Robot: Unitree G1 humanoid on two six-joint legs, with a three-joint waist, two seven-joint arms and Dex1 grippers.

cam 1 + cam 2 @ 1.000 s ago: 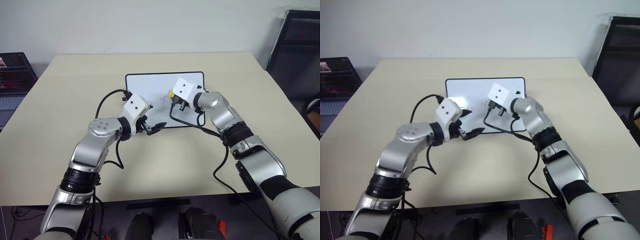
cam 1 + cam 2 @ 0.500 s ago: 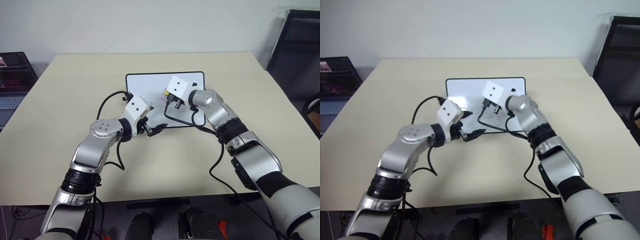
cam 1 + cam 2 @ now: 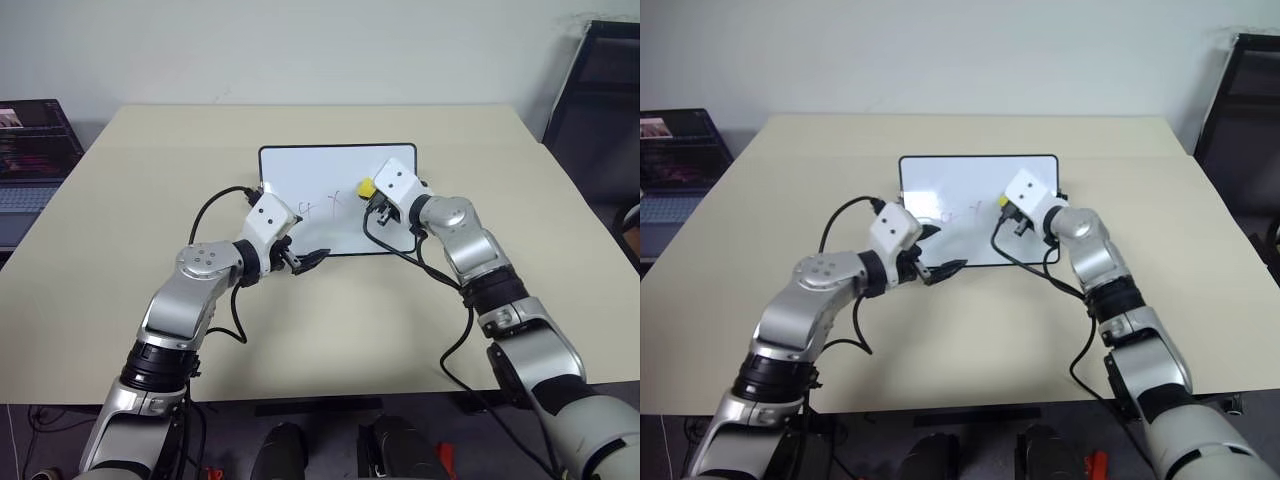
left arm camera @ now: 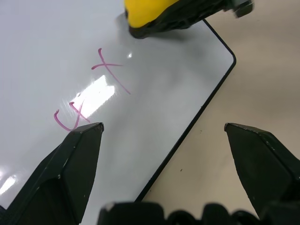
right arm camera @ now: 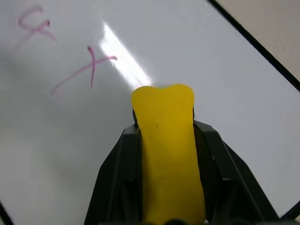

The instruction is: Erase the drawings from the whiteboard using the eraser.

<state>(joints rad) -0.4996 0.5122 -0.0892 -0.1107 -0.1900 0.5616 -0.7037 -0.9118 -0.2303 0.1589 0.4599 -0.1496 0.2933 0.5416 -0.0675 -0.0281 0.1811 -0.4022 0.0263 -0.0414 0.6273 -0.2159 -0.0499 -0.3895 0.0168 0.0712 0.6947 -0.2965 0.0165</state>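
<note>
The right gripper (image 5: 164, 154) is clamped on the eraser (image 5: 166, 140), its yellow tip over the whiteboard (image 3: 300, 170) just beside the drawings (image 5: 70, 56). The left gripper (image 4: 164, 136) spreads wide and empty across the whiteboard's near edge, with bare whiteboard beyond the drawings.

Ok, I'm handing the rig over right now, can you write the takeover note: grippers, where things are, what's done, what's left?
Right gripper: shut on the eraser, yellow end over the whiteboard, just beside the "x".
Left gripper: open, empty, at the board's near edge, with one finger over the board and the other over the table.
The drawings: a "4" and an "x" in reddish ink show on the board; the area under the eraser and further right looks clean.
Left: wipe the "x", then the "4"; check for leftover ink.
</note>
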